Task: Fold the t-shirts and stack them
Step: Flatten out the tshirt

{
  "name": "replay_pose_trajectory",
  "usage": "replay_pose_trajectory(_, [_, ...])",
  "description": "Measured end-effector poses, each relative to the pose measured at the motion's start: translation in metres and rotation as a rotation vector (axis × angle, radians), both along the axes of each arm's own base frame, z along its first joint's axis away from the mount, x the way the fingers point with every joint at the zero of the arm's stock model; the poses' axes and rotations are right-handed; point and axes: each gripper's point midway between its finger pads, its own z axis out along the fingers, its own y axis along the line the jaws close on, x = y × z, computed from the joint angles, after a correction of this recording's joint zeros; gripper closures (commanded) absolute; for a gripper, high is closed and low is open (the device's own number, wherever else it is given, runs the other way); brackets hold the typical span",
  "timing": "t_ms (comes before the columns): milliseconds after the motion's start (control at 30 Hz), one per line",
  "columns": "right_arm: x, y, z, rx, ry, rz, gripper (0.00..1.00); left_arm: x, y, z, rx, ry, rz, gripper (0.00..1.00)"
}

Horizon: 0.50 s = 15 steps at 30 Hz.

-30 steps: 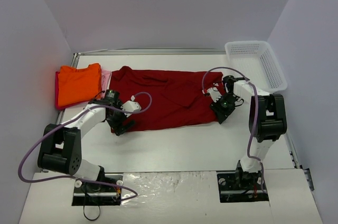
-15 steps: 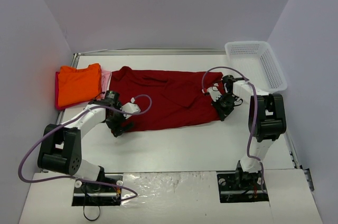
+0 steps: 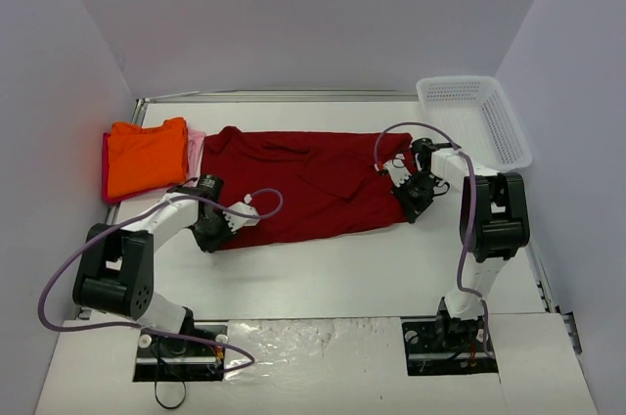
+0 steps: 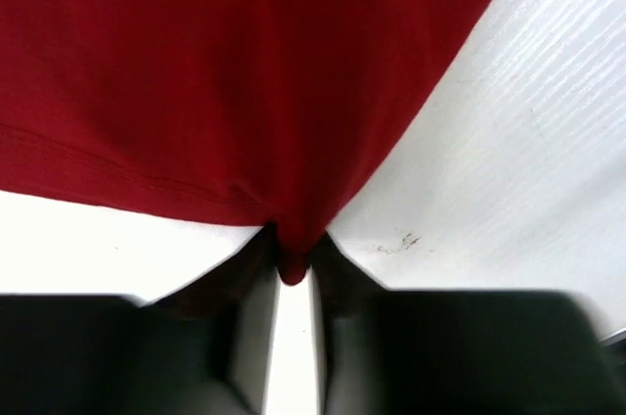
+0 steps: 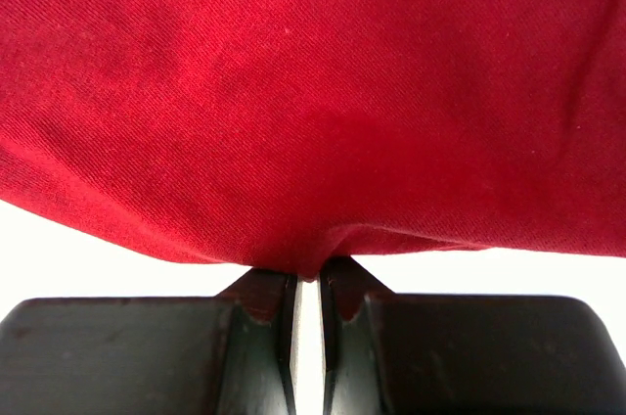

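Dark red cloth fills both wrist views, and only these close views show the grips. In the left wrist view, the left pincer [image 4: 293,273] is clenched on a small fold of the dark red t-shirt [image 4: 245,72] at its hemmed edge. White table [image 4: 528,161] shows on the right of that frame. In the right wrist view, the right pincer [image 5: 308,278] is nearly closed, nipping the lower edge of the same shirt [image 5: 313,92] between its fingertips.

The overhead view gives the layout that the wrist cameras cannot. The dark red t-shirt [image 3: 313,185] lies spread across the middle of the table [image 3: 323,268]. The left pincer [image 3: 210,237] is at its lower left corner and the right pincer [image 3: 411,202] at its right edge.

At the upper left of the frame lies a folded orange t-shirt [image 3: 147,156]. A strip of the pale pink t-shirt [image 3: 198,146] shows just beside it, between the orange cloth and the red one.

A white mesh basket [image 3: 509,121] stands at the upper right, on the right edge of the table and apart from the shirts. Inside it, only its own mesh floor and walls can be seen.
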Motion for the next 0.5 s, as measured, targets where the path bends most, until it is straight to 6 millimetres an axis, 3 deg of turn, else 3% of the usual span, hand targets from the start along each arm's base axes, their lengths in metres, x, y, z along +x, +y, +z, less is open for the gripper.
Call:
replay_pose_trajectory(67, [0.000,0.000,0.000,0.000,0.000,0.000,1.00,0.002,0.000,0.000,0.003,0.004,0.001,0.97])
replay_pose_trajectory(367, [0.000,-0.001,0.000,-0.003,-0.001,0.000,1.00,0.004,0.001,0.001,0.016,0.027,0.011,0.98])
replay_pose_trajectory(500, [0.001,-0.003,0.002,-0.014,-0.008,0.000,1.00,0.005,0.001,0.011,0.018,0.034,0.002,0.98])
